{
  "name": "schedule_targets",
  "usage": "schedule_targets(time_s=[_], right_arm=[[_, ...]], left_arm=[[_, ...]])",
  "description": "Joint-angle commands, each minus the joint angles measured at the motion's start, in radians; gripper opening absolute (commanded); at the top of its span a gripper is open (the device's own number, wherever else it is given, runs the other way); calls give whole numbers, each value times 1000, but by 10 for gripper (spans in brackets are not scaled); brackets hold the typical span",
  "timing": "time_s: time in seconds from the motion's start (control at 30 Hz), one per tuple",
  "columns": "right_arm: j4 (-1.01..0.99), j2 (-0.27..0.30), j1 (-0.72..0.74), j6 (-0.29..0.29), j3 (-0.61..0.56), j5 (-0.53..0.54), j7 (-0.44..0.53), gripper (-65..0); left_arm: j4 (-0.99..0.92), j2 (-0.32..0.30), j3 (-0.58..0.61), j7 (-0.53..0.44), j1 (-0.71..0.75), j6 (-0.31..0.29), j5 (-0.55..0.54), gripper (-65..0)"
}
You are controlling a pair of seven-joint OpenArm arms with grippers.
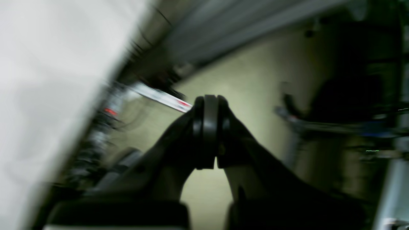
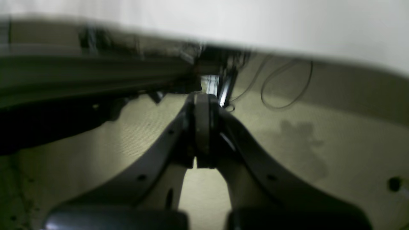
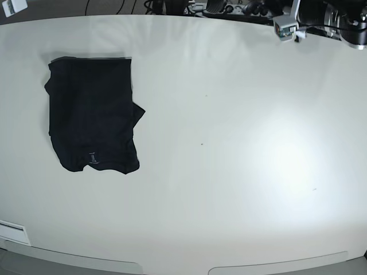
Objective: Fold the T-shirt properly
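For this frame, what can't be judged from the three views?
- T-shirt, base view: how many layers are folded and what the tiny pale mark says; too small.
- Both grippers' fingers: outside the base view.
- Left gripper, left wrist view: background smeared by motion blur.
- Right gripper, right wrist view: clutter under the table edge is blurred.

right gripper (image 2: 204, 134) closed, empty; white table edge (image 2: 287, 28) above
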Motion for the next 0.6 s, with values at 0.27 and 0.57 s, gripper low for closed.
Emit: schedule_targets(time_s=[0.27,0.57], right_arm=[[-10,-33,-123,2,-64,26,6,-650],[-443,97,-92,2,-456,-330,322,-650]], left_arm=[[-34,191,-4,-44,371,-47,233,-650],[-501,268,18,-126,262,-26,310,-650]])
